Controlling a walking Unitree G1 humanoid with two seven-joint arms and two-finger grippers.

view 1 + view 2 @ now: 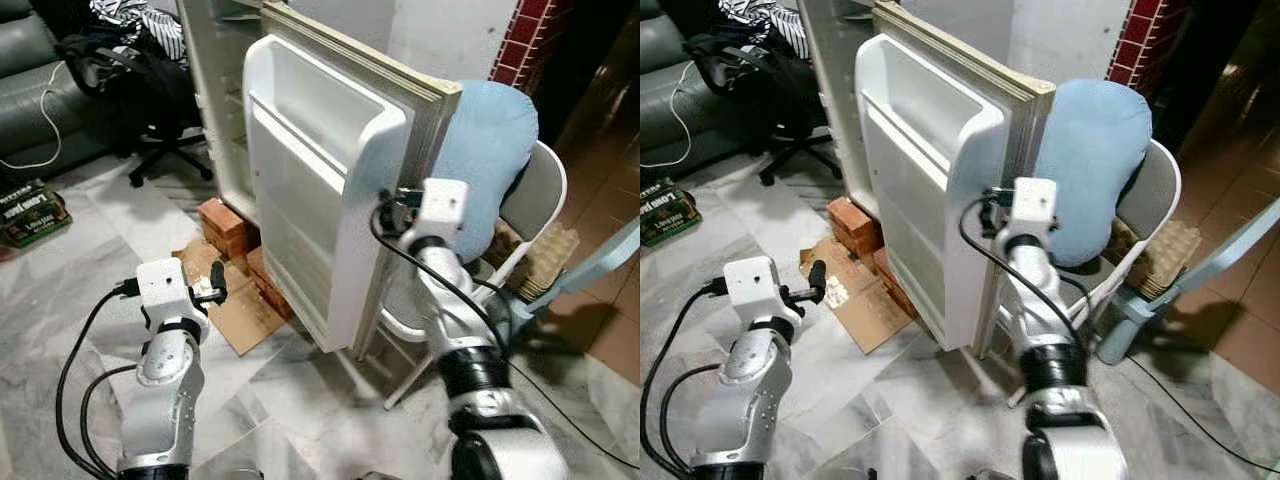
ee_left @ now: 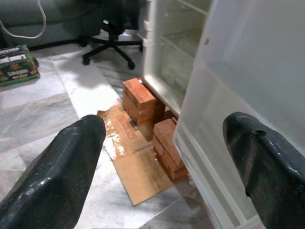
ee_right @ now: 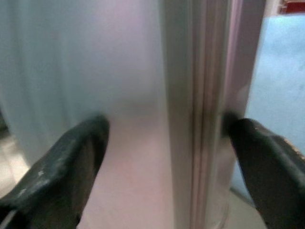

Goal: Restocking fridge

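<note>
Standing open on a marble floor (image 1: 300, 420), the white fridge (image 1: 215, 90) rests on red bricks (image 1: 228, 228) with a flattened sheet of cardboard (image 1: 235, 310) beside them; its shelves, as far as the left wrist view shows, hold nothing that can be made out; the fridge door (image 1: 320, 190) swings out toward the camera, its moulded inner shelves bare; behind the door's outer edge sits a white chair (image 1: 540, 200) with a large pale blue cushion (image 1: 490, 150) leaning on its back, and egg trays (image 1: 545, 262) lie on the floor just past it; far to the left a grey-green sofa (image 1: 30, 90) and a black office chair (image 1: 160, 110) draped with clothes stand well apart from the fridge, with a green box (image 1: 30, 212) on the floor near them; the right gripper (image 3: 164, 138) is raised to the door's free edge, its two black fingers (image 3: 62, 162) spread, one on either side of that edge; whether they press on it I cannot tell; the left gripper (image 2: 162, 138) hovers well above the floor, pointing at the bricks and the fridge's foot, its fingers (image 2: 57, 171) spread wide and holding nothing.
</note>
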